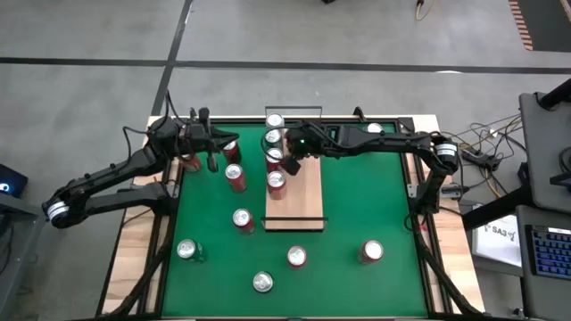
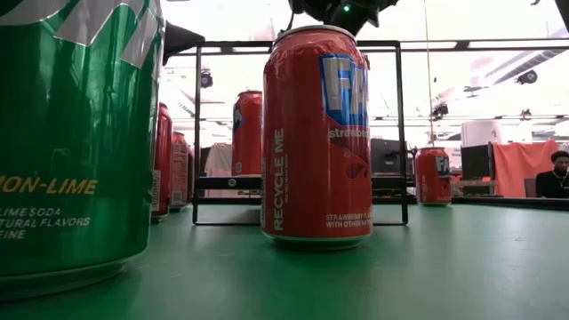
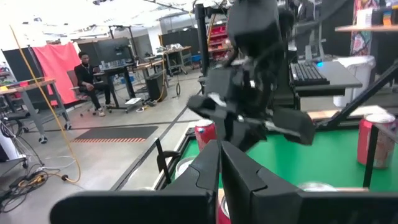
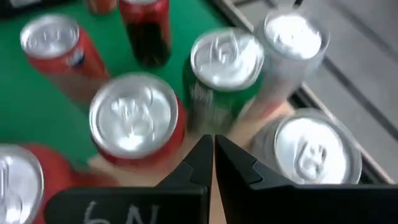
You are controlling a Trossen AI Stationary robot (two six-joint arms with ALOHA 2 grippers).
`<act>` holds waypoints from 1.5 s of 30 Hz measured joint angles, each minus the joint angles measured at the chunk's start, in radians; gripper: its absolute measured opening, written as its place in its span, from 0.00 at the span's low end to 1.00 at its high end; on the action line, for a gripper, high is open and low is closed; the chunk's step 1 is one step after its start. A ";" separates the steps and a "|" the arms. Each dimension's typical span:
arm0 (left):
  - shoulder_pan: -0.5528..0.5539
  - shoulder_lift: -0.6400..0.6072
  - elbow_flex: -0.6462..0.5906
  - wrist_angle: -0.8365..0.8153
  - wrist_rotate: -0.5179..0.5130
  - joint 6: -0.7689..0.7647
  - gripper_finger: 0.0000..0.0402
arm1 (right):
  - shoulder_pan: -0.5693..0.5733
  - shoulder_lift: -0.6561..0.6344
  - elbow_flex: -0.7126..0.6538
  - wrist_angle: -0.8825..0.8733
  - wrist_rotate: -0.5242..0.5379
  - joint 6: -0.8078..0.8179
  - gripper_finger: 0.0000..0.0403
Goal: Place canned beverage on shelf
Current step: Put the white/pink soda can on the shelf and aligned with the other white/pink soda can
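High view: the shelf [image 1: 299, 201] lies lengthwise near the middle of the green mat [image 1: 375, 196] on the table [image 1: 134, 241], with several cans standing on its far end — a green can [image 1: 270, 139], a silver-topped can [image 1: 275, 121] behind it and a red can [image 1: 277, 183] nearer the middle. The right hand [image 1: 292, 165] hangs just above this cluster, fingers pressed together and holding nothing. The left hand [image 1: 212, 162] hovers over the mat's far left corner beside two red cans [image 1: 235, 177], its fingers likewise closed and empty. More cans stand loose on the mat nearer the front — a red one [image 1: 370, 251] to the right, a green one [image 1: 187, 251] to the left. A person [image 3: 92, 78] sits in the room beyond
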 joint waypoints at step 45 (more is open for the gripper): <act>0.000 0.003 -0.014 -0.004 0.000 0.054 0.00 | -0.086 0.010 -0.085 0.155 0.161 0.167 0.02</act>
